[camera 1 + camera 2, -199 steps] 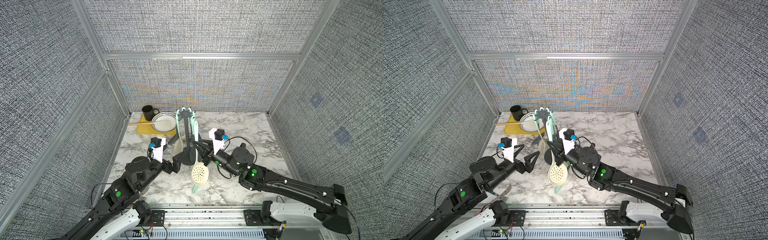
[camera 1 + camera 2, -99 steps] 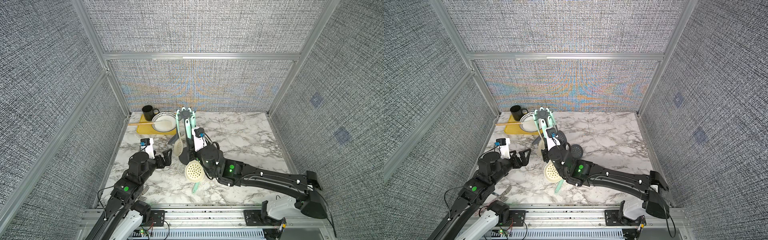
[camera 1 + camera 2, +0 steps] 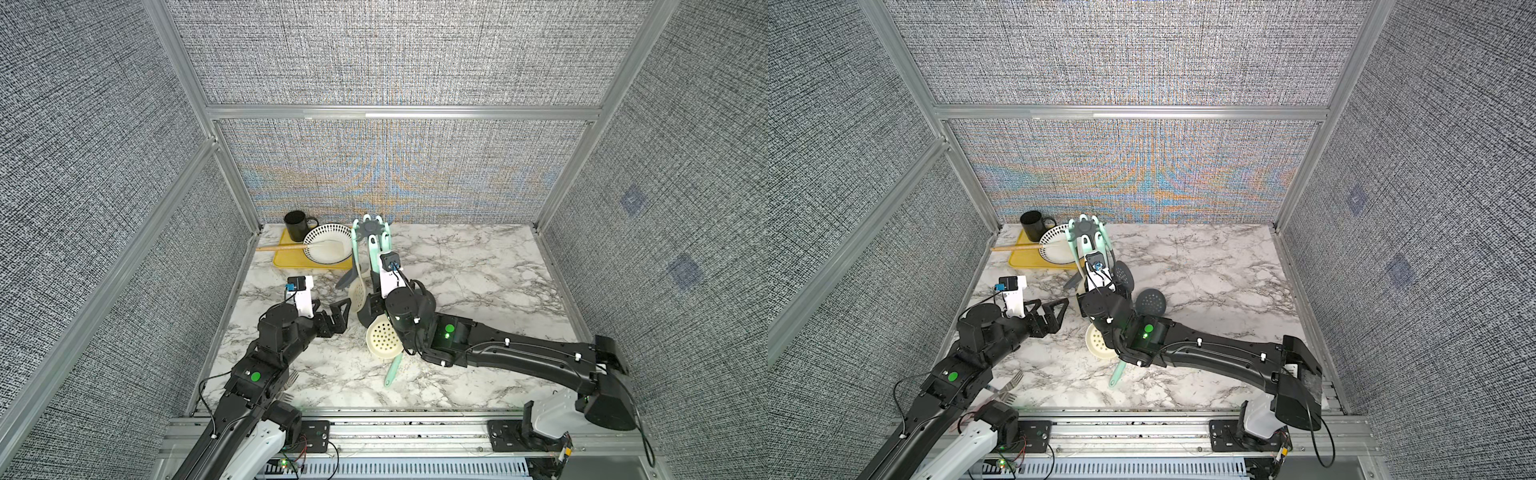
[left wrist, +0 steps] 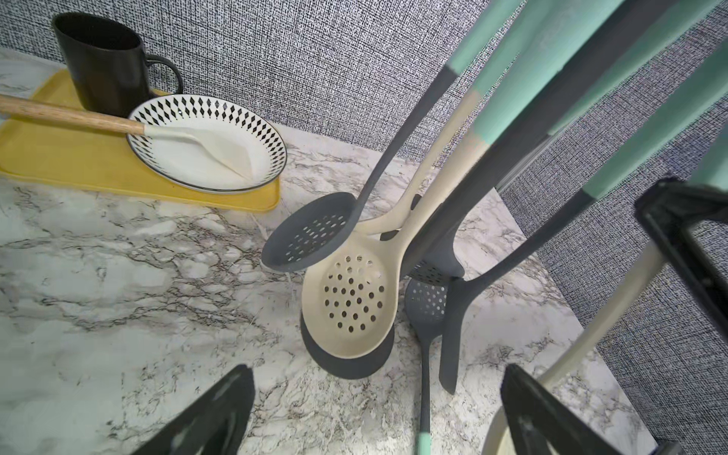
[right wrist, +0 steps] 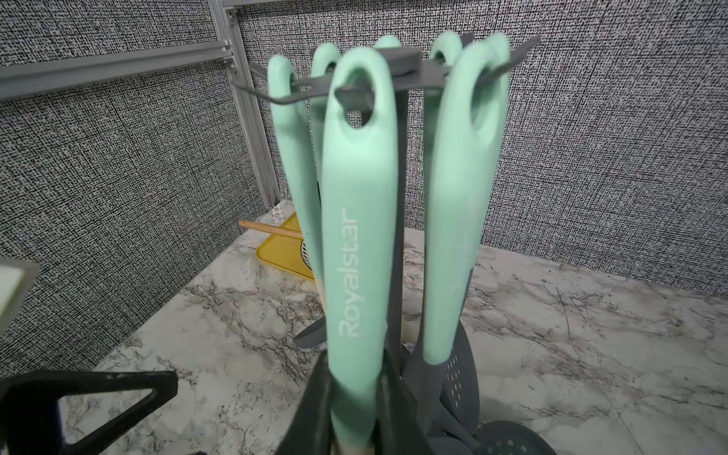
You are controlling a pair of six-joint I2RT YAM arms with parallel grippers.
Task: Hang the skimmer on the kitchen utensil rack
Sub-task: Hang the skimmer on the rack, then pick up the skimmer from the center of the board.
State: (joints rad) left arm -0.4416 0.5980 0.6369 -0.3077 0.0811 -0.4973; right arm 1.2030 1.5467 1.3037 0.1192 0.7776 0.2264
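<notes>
Held by right gripper, clamped low on mint handle: cream skimmer, eye just over hook tip of kitchen utensil rack. Left gripper alongside, spread wide, empty. Risks: letting go before full seating, dropping skimmer; sideways tug toppling rack.

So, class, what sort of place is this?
Probably a robot test cell staged as a kitchen counter: grey panel walls on a metal frame, a marble-look tabletop, and a kitchen utensil rack and black mug.
</notes>
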